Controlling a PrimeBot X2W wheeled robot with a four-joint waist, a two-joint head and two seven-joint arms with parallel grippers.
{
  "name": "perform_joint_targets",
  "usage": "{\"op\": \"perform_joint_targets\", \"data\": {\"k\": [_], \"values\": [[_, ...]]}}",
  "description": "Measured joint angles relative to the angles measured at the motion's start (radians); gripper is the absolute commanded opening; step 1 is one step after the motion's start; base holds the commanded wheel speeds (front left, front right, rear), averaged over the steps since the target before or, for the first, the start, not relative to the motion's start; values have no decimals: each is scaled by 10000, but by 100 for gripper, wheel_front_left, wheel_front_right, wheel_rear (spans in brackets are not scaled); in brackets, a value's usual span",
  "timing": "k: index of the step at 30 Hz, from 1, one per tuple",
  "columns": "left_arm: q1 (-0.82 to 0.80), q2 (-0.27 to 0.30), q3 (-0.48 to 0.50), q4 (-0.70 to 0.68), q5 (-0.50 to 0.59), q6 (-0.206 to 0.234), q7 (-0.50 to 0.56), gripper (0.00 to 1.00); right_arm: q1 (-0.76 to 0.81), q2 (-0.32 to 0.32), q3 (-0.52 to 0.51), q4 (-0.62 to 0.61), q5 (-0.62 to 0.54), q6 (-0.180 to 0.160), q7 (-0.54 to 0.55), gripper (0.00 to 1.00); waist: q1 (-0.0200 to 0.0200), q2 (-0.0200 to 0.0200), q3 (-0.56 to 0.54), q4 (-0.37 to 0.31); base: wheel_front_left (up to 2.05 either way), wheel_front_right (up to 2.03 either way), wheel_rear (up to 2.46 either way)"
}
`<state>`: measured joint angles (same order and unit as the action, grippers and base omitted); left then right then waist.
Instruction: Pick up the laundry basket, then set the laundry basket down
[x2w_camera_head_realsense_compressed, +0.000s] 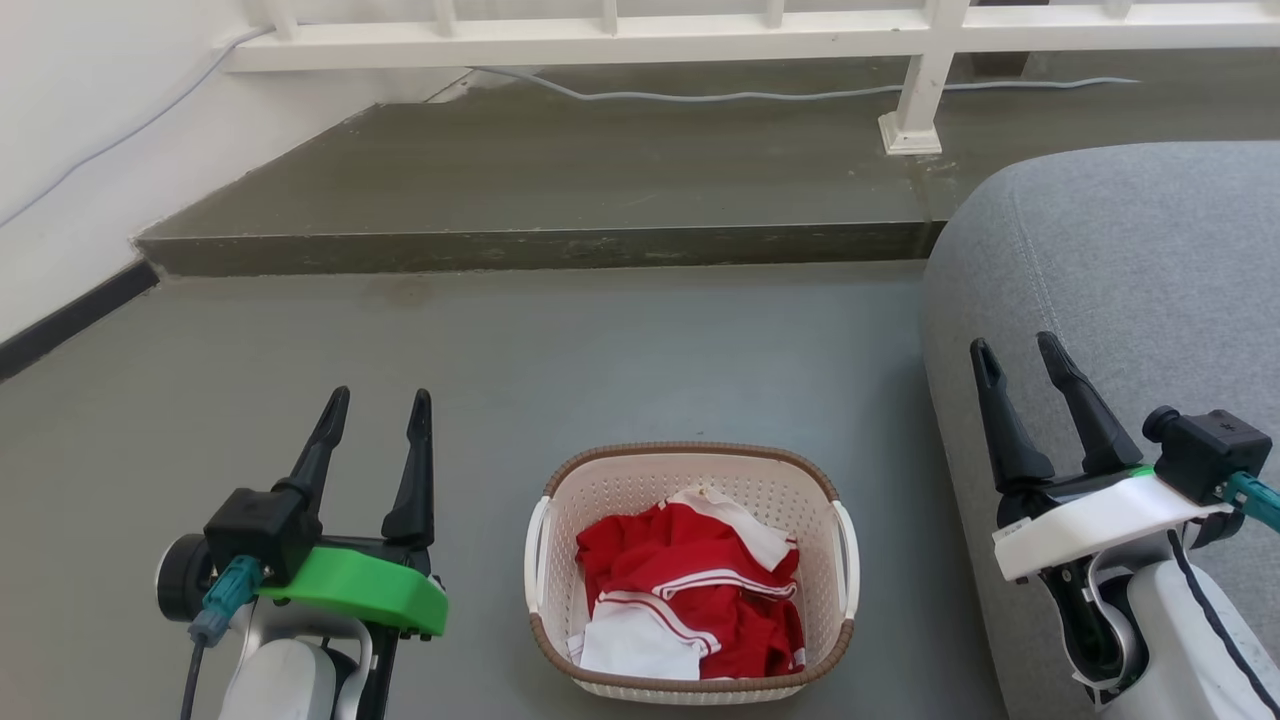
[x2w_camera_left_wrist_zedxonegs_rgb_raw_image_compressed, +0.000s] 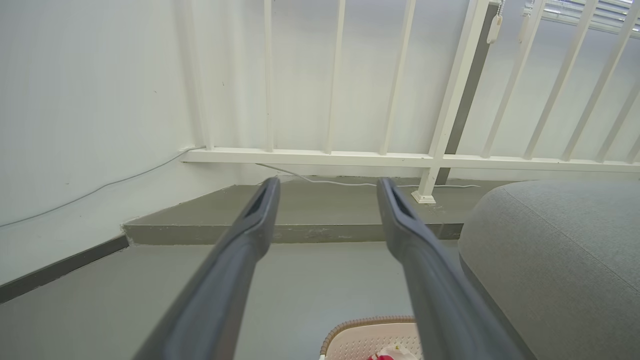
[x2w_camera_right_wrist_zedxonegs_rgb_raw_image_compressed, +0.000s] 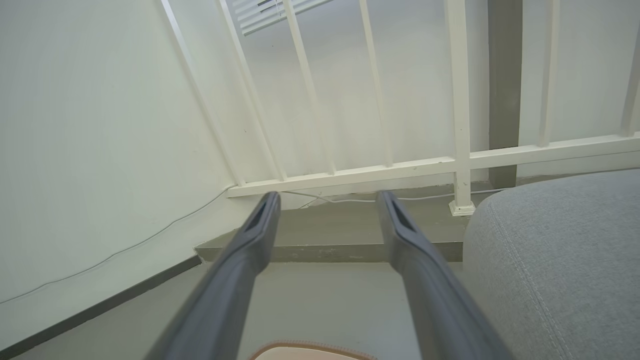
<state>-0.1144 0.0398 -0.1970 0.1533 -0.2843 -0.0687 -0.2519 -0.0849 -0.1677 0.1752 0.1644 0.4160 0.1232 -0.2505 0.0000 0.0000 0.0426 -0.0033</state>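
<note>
On the far left is a white wall with a thin cable running along it. The left gripper hangs over the gray floor. Its two dark fingers are spread wide and hold nothing. Just to its right, the laundry basket sits on the floor, between the two grippers and touching neither. Red and white clothes lie bunched inside it. Next comes the right gripper, over the edge of a gray sofa. Its fingers are wide apart too, with nothing in them. At the back is a low step with a white railing on it.
</note>
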Motion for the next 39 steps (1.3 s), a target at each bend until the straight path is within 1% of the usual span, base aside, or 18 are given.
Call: {"op": "perform_joint_targets", "data": {"k": [20, 23, 31, 39], "values": [[-1, 0, -82, -48, -75, 88, 0, 100, -10, 29, -12, 92, -42, 0, 0, 100, 0, 0, 119, -73, 0, 0, 0], [-1, 0, -90, -104, -75, 165, 0, 100, -59, 35, 2, 94, -54, 0, 0, 100, 0, 0, 188, -100, 0, 0, 0], [-66, 0, -144, -290, -75, 224, 0, 100, -140, 8, 40, 117, -54, 0, -2, 100, 0, 1, 619, -213, 0, 0, 0], [-383, 0, -339, -332, -8, 268, 0, 100, -395, -104, -56, 155, -31, 0, -2, 100, 0, 0, 1376, -342, 0, 0, 0]]}}
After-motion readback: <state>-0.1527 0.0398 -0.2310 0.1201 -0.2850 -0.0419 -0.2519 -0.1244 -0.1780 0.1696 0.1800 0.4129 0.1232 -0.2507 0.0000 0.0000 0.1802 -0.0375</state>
